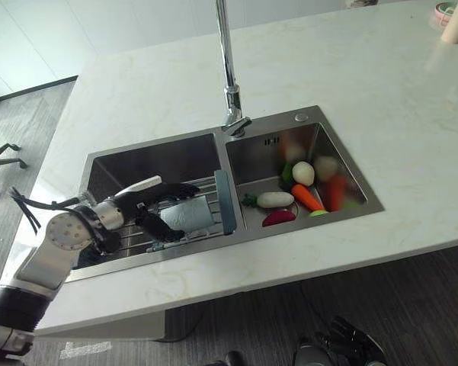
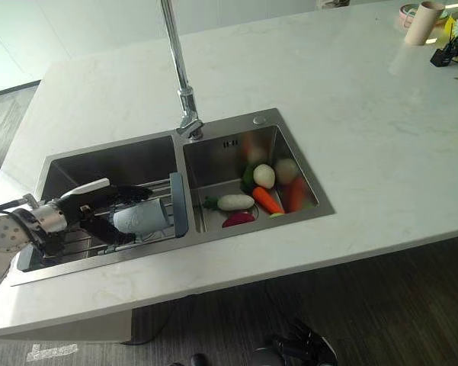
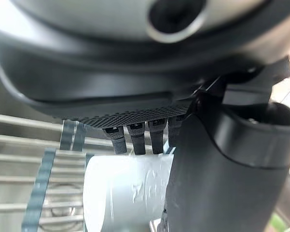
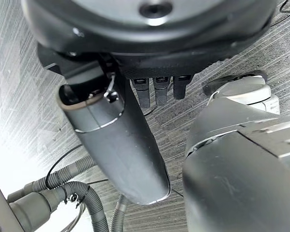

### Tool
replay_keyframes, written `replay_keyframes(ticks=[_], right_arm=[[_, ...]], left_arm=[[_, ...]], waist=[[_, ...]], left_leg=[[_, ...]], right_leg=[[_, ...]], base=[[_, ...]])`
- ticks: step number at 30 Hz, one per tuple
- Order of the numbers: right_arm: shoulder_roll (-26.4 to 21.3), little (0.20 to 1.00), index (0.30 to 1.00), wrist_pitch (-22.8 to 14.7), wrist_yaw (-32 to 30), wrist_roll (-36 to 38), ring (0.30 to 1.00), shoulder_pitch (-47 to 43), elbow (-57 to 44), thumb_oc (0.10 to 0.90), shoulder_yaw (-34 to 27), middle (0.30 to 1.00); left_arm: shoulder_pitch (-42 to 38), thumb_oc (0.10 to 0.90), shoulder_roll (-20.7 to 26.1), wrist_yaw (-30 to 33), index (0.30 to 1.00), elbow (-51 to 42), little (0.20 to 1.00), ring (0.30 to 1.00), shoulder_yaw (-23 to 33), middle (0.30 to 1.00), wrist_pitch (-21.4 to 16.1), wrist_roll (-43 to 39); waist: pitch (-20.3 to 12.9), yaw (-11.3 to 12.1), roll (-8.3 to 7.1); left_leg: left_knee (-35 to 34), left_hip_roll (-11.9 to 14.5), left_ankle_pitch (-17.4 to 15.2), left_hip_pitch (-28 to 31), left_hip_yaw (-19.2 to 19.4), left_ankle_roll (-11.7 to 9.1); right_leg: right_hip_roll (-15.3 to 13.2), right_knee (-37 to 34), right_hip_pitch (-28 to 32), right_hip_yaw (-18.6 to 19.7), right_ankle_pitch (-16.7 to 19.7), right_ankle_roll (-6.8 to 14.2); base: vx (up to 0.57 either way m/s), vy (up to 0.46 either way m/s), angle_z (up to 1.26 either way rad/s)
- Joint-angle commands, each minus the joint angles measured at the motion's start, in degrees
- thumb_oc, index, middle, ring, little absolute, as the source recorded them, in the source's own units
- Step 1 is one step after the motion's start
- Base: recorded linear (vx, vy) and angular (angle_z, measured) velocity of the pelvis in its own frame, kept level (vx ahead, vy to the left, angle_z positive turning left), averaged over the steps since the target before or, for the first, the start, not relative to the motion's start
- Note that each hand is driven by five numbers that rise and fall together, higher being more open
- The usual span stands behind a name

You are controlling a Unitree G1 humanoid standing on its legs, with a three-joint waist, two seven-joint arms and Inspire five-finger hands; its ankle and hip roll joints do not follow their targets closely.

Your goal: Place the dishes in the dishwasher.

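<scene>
The left hand (image 1: 158, 207) reaches into the left basin of the double sink (image 1: 303, 131), where a wire rack (image 2: 91, 242) with a blue-grey frame lies across the basin. On this rack a pale blue cup (image 1: 189, 214) lies on its side, its open end away from the hand. The fingers are curled round the cup from above and from the front side, and the white-covered thumb stands out over it — the hand does not yet grip the cup. In the left wrist view the fingers (image 3: 135, 140) come down on the cup's pale wall, with the rack's bars beside it.

The right hand (image 4: 157, 92) hangs low above the grey floor, with its fingers relaxed and holding nothing.

In the right basin lie toy vegetables: a white radish (image 1: 275, 200), an orange carrot (image 1: 307, 197), a dark red piece (image 1: 279, 217) and a white round one (image 1: 303, 173). Behind the divider stands the chrome faucet (image 1: 228, 72). At the far corner of the white counter (image 1: 366, 69) stands a beige cup (image 2: 424, 21).
</scene>
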Motion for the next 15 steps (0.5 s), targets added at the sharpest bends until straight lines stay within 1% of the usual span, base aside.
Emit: replay_keyframes(ticks=[1,5,9,15], right_arm=[[-2.29,0.900,0.900,-3.18,-0.19,2.18,0.900,1.65,-4.08,0.800,-1.45,0.900],[-2.11,0.900,0.900,-3.11,-0.32,2.28,0.900,2.14,-4.35,0.800,-1.72,0.900],[-2.14,0.900,0.900,-3.29,-0.04,2.25,0.900,2.53,-4.63,0.800,-2.05,0.900],[-2.10,0.900,0.900,-2.93,-0.55,2.27,0.900,2.77,-5.69,0.800,-1.71,0.900]], left_arm=[[-5.11,0.800,-0.28,1.64,0.900,0.31,0.900,0.900,3.80,0.900,-2.22,-0.59],[-4.60,0.800,-0.61,1.87,0.900,1.19,0.900,0.900,3.84,0.900,-2.05,-0.72],[-3.94,0.800,-0.58,1.87,0.900,2.26,0.900,0.900,4.04,0.900,-3.23,-0.03],[-4.76,0.800,-0.82,3.27,0.900,2.94,0.900,0.900,3.26,0.900,-3.87,1.75]], waist=[[-3.39,-1.12,0.00],[-3.44,-1.35,0.00],[-3.01,-1.72,0.03],[-2.76,-2.11,0.10]], left_leg=[[6.72,3.68,-7.62,-2.70,0.31,-1.82],[6.72,3.68,-7.68,-2.80,0.47,-1.81],[6.72,3.59,-7.74,-2.84,0.65,-1.72],[6.72,3.47,-7.70,-3.08,0.81,-1.70]], right_leg=[[-4.29,-0.99,0.54,0.78,-0.76,7.08],[-4.34,-0.99,0.23,1.08,-0.65,7.20],[-4.48,-0.99,-0.11,1.46,-0.41,7.38],[-4.68,-0.99,-0.54,1.77,-0.17,7.56]], base=[[0.00,-0.007,-0.18],[0.00,-0.009,-0.07],[0.00,-0.001,-0.01],[-0.01,0.000,-0.09]])
